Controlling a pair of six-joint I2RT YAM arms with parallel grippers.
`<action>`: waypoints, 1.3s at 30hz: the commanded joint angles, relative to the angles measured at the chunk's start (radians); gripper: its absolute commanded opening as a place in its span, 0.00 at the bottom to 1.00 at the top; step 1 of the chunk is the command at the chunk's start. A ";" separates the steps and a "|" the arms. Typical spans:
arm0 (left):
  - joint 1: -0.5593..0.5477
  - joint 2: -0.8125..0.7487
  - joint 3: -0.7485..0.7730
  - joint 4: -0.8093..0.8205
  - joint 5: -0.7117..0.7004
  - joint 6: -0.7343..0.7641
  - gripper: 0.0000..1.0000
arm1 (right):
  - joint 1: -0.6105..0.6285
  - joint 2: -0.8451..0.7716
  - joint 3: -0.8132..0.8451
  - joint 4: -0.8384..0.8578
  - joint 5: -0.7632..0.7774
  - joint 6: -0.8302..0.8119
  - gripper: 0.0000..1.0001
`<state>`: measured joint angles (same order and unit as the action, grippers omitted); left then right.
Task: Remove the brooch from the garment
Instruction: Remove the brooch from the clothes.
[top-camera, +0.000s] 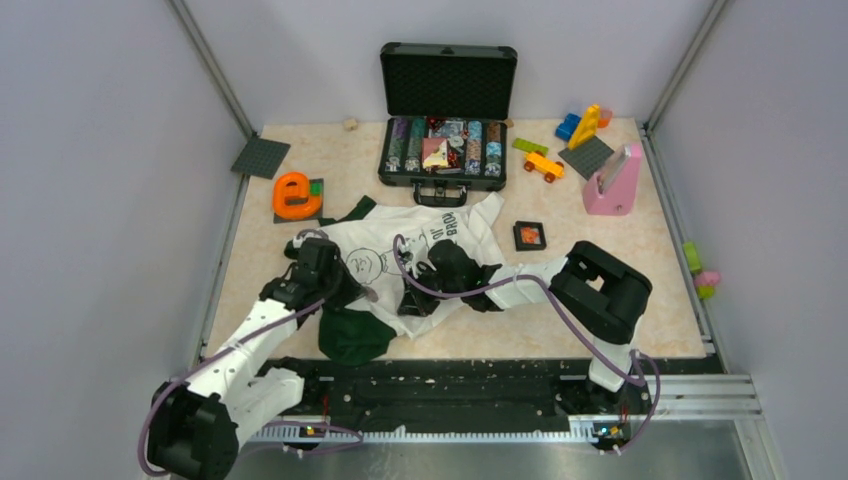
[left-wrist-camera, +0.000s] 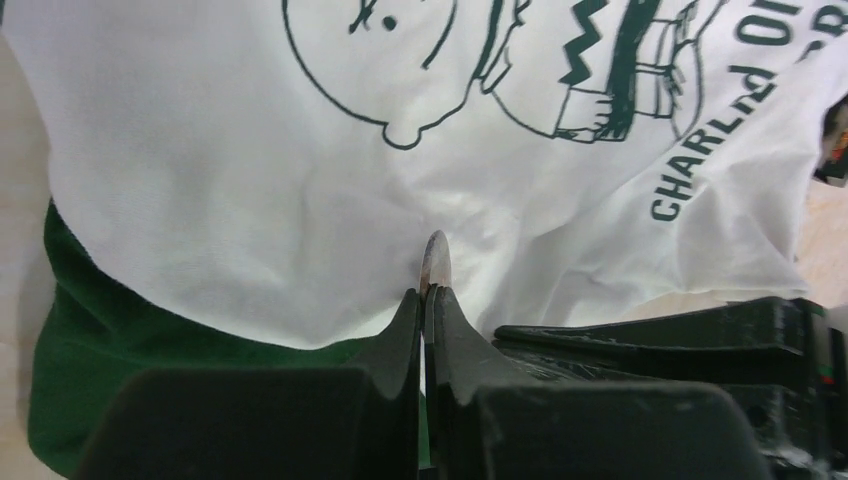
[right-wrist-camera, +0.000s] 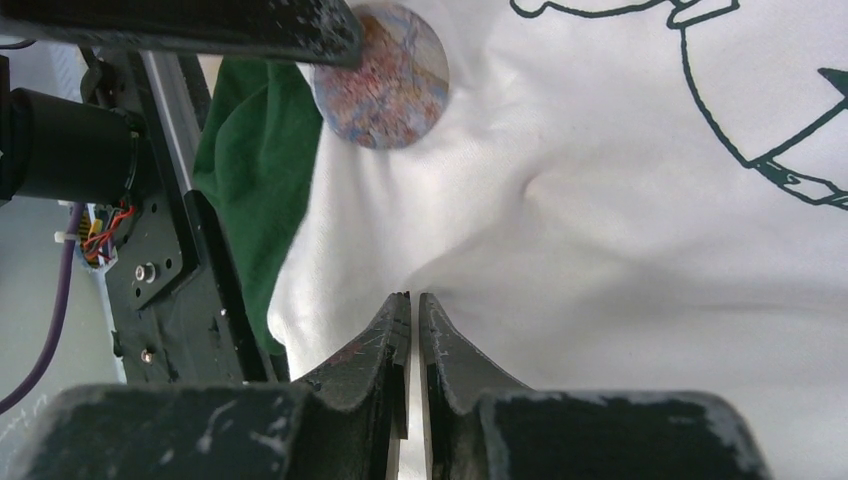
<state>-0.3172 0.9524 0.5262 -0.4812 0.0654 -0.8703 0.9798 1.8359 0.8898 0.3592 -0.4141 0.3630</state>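
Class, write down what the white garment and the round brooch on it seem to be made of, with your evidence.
The garment looks like soft, matt knitted cotton or similar: it puckers into gentle folds. The round brooch looks rigid and smooth, perhaps enamel, resin or printed metal: marbled blue-red face, crisp rim, thin when seen edge-on. The pictures leave that open.

Left arm (top-camera: 240, 355) and right arm (top-camera: 600, 290) crowd the garment (top-camera: 380, 238) from the near side, jaws close together. Bare counter (top-camera: 600, 235) lies open at right; the case (top-camera: 445, 120), orange letter (top-camera: 293, 195) and toys (top-camera: 545, 165) line the far side.
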 joint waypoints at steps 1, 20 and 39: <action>-0.004 -0.052 0.077 -0.055 -0.039 0.041 0.00 | 0.013 -0.046 -0.009 0.036 0.000 -0.031 0.10; -0.207 -0.012 0.346 -0.181 -0.212 0.528 0.00 | -0.057 -0.211 -0.034 0.101 -0.015 0.045 0.23; -0.273 -0.312 0.105 0.117 0.232 1.277 0.00 | -0.163 -0.326 -0.020 0.043 -0.130 0.339 0.48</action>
<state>-0.5735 0.6567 0.6544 -0.4763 0.2314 0.2623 0.8330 1.5700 0.8249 0.4572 -0.5579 0.5819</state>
